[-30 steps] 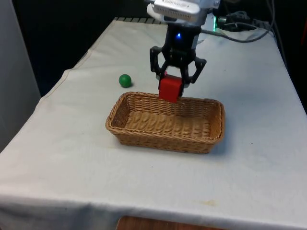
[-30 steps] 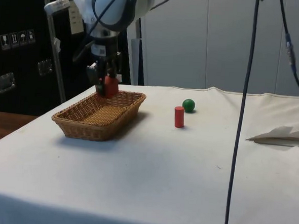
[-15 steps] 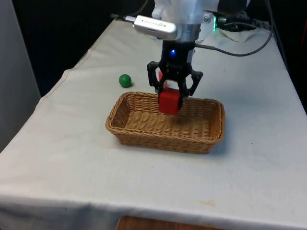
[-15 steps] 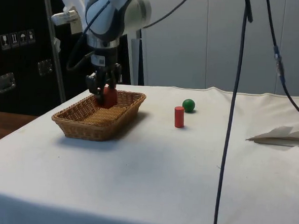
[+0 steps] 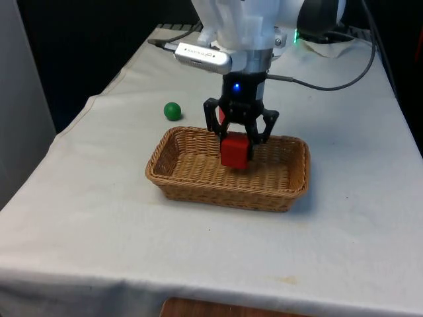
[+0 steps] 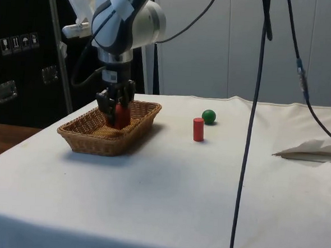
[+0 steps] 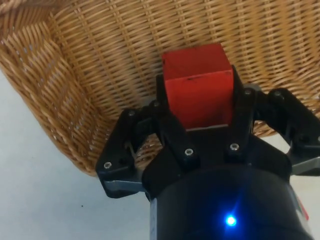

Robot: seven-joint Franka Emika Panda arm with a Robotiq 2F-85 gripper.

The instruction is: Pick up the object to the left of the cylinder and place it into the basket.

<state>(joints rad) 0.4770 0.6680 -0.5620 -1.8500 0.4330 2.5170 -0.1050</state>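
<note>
A table under a white cloth (image 5: 99, 218) carries a wicker basket (image 5: 172, 177). The gripper (image 5: 236, 148) hangs inside the basket near its far wall, its 2 fingers (image 7: 243, 107) clamped on a red cube (image 5: 234, 150). A red cylinder (image 6: 198, 129) and a green ball (image 5: 172, 110) stand outside the basket. Step in hand: placement. The cube appears just above the weave; the next move calls for parting the fingers, then a straight lift clear.
</note>
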